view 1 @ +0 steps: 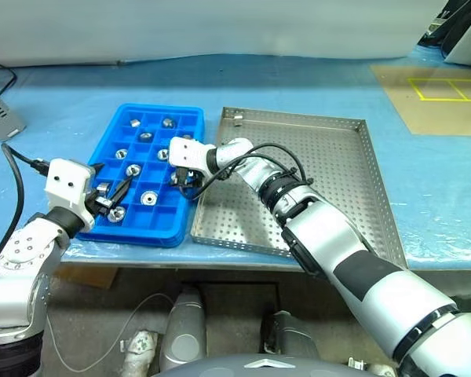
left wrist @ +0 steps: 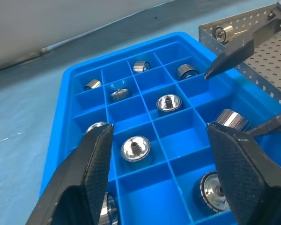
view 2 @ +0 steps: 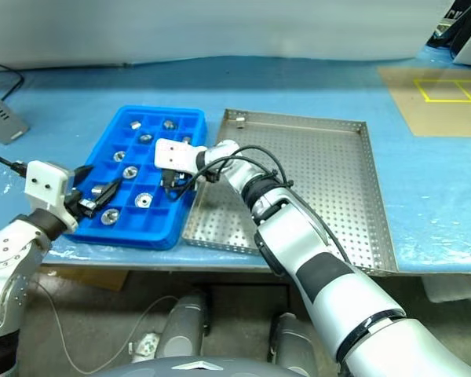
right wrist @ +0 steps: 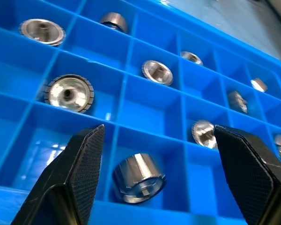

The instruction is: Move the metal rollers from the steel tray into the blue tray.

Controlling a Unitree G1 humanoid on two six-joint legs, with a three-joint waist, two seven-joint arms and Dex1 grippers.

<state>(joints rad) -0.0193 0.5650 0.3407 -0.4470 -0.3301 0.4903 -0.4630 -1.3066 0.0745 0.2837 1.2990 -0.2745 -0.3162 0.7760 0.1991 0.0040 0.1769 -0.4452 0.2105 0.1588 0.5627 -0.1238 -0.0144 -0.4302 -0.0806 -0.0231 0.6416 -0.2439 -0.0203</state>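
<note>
The blue tray (view 1: 141,233) lies left of the steel tray (view 1: 330,173). Several metal rollers (left wrist: 169,102) sit in its compartments. One roller (view 1: 237,118) lies in the steel tray's far left corner. My right gripper (right wrist: 157,136) hangs open over the blue tray's right side. A roller (right wrist: 138,178) rests loose in the compartment just below its fingers. My left gripper (left wrist: 159,131) is open at the blue tray's near left corner, pointing across the compartments with nothing between its fingers.
A blue cloth covers the table. A grey device (view 1: 0,114) and a black cable (view 1: 16,169) lie at the far left. A brown board with yellow tape (view 1: 439,98) sits at the far right. The table's front edge runs just below both trays.
</note>
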